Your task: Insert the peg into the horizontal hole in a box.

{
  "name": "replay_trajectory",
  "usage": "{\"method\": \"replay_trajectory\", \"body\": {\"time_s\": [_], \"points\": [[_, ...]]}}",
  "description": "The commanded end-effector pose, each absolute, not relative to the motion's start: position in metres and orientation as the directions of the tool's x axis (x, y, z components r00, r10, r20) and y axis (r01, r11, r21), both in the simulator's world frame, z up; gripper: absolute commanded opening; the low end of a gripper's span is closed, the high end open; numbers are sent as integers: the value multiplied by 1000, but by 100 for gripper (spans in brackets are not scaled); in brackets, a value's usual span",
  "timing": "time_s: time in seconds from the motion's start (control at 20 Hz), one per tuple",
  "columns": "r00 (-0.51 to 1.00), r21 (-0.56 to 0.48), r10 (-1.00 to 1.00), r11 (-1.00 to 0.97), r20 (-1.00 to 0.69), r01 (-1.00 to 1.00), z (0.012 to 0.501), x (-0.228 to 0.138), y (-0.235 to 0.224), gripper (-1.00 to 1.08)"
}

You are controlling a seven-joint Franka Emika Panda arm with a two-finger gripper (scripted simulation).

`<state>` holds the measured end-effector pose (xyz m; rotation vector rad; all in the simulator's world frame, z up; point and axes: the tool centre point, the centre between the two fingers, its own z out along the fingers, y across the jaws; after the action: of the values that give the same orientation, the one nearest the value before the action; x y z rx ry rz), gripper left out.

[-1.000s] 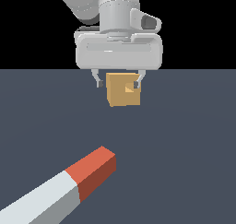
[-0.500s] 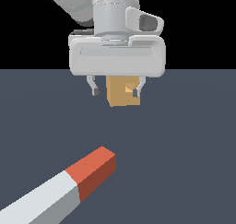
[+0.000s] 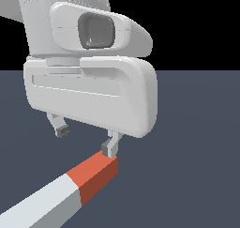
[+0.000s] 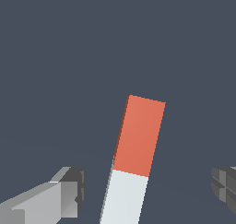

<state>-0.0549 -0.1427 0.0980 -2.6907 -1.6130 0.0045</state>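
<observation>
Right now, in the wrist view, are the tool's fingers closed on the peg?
No, the tool is open: its fingers stand apart on either side of the peg, with bare floor between.
</observation>
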Motion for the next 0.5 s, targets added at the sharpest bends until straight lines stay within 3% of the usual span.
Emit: {"method": "replay_trajectory", "body": {"time_s": [0.0, 0.45], "points": [[546, -2, 838, -546, -1, 838, 88, -72, -166, 100], [657, 1, 754, -657, -1, 754, 70, -106, -201, 100]]}}
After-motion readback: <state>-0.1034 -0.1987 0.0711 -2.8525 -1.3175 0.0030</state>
